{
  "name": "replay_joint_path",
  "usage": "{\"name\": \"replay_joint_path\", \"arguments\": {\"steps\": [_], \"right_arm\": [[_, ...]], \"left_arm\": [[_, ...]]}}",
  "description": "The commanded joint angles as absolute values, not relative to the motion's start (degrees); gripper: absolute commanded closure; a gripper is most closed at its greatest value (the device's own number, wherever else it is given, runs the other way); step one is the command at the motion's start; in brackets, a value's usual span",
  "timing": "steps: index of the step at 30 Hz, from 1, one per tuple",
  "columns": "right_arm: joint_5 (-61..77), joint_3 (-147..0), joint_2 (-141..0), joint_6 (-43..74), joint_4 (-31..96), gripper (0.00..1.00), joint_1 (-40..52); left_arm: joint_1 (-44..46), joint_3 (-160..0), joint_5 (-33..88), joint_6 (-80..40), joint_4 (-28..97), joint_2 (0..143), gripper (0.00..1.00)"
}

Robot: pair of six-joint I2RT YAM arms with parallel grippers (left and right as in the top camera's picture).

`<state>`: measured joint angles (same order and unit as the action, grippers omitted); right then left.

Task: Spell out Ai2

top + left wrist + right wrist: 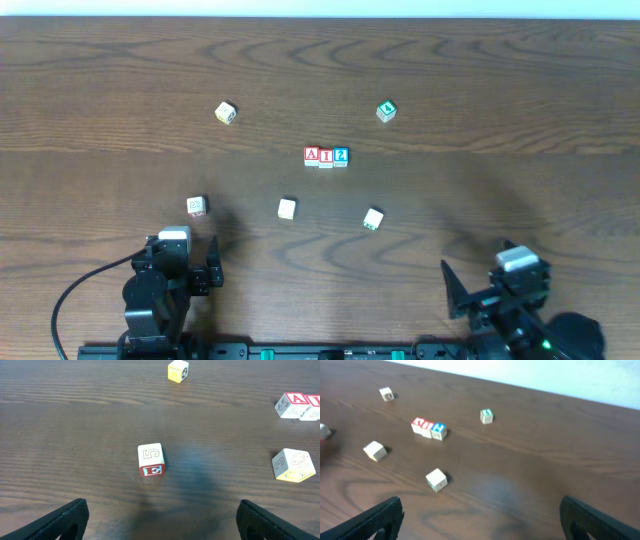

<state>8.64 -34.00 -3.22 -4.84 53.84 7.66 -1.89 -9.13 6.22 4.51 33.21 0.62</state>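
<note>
Cubes A (312, 155), I (326, 156) and 2 (341, 155) touch in a row on the counter (500, 100), apparently done; my left tool (167, 525) and right tool (480, 520) gape, empty.

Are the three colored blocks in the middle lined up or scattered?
Lined up. The red A block, red I block and blue 2 block sit side by side, touching, reading A-I-2 from overhead.
</note>
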Motion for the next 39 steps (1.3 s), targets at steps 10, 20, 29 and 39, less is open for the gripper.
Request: {"name": "replay_joint_path", "arguments": {"steps": [10,20,29,39], "right_arm": [[10.8,-18.5,-0.3,-4.8,48.5,0.01,7.1],[13.6,-10.1,-0.3,-2.2,45.6,0.01,7.1],[14.0,-10.1,-0.3,-2.2,45.6,0.01,7.1],[14.0,-10.1,-0.3,-2.2,45.6,0.0,6.7]], "left_arm": [[-2.2,-8.8,6.7,4.1,33.3,0.2,0.05],[-2.2,-8.8,6.7,4.1,33.3,0.2,0.05],[-2.2,-8.8,6.7,4.1,33.3,0.2,0.05],[-2.2,-8.8,6.7,4.1,33.3,0.2,0.05]]}}
